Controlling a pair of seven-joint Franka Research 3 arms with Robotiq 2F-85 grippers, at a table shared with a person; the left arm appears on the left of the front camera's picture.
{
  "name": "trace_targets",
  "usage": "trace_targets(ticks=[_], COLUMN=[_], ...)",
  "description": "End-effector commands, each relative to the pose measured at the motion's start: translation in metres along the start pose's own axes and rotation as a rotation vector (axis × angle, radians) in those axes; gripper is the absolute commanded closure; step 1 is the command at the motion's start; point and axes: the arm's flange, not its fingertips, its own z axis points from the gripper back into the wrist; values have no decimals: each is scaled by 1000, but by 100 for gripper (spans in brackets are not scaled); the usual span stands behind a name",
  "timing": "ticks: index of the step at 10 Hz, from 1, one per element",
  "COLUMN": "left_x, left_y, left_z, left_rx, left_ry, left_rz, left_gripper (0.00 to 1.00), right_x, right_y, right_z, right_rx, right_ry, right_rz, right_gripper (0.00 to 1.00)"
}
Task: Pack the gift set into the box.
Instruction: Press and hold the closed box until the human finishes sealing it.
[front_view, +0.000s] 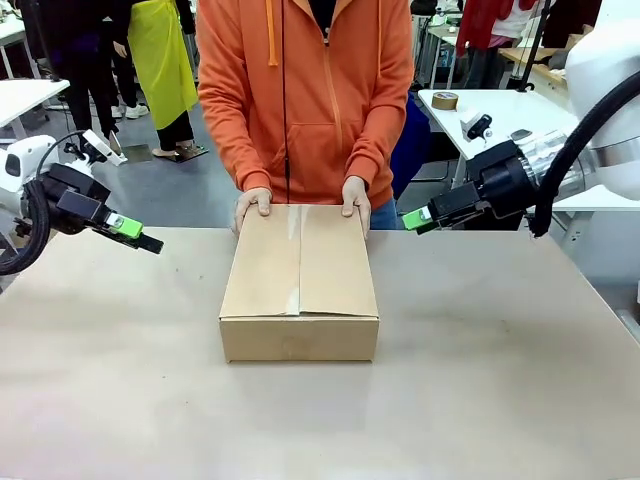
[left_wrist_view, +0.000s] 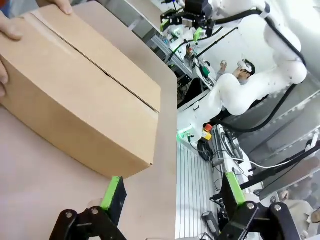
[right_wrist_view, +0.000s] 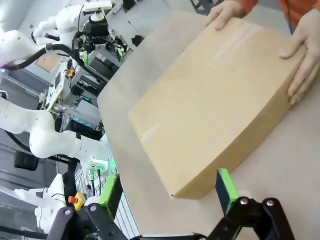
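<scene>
Box (front_view: 300, 275): flaps shut, being steadied on the worktop (front_view: 500, 380) at its far end by the person's hands (front_view: 253, 205); long axis running away toward the person. Left robot hand (front_view: 140, 238), right robot hand (front_view: 418, 218): both being held spread, empty, flanking the far end; right judged nearer.

1. Robot's left arm (front_view: 22, 165): reaches inward; left gripper (front_view: 140, 237) points slightly down, jaws wide apart.
2. Robot's right arm (front_view: 610, 60): mirrored; right gripper (front_view: 418, 219) likewise spread.
3. Person: one hand (front_view: 253, 205) and other hand (front_view: 356, 197), palms down, apart.
</scene>
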Motion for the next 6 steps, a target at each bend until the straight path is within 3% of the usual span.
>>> trace_targets(ticks=[1, 2, 3, 4, 6], left_x=[-1, 21, 34, 42, 49], left_y=[2, 14, 16, 25, 50], left_z=[-1, -11, -21, -36, -72], left_rx=[2, 44, 93, 124, 90], left_ry=[4, -55, -22, -13, -20], left_rz=[-25, -263, -562, -776, -1052], left_gripper=[0, 0, 0, 0, 0], right_x=[19, 35, 41, 43, 44], right_y=[-6, -14, -20, -28, -33], right_z=[-40, -72, -96, -113, -135], right_rx=[60, 8, -18, -63, -40], right_ry=[130, 162, 73, -42, -271], right_rz=[122, 304, 551, 773, 1015], right_gripper=[0, 0, 0, 0, 0])
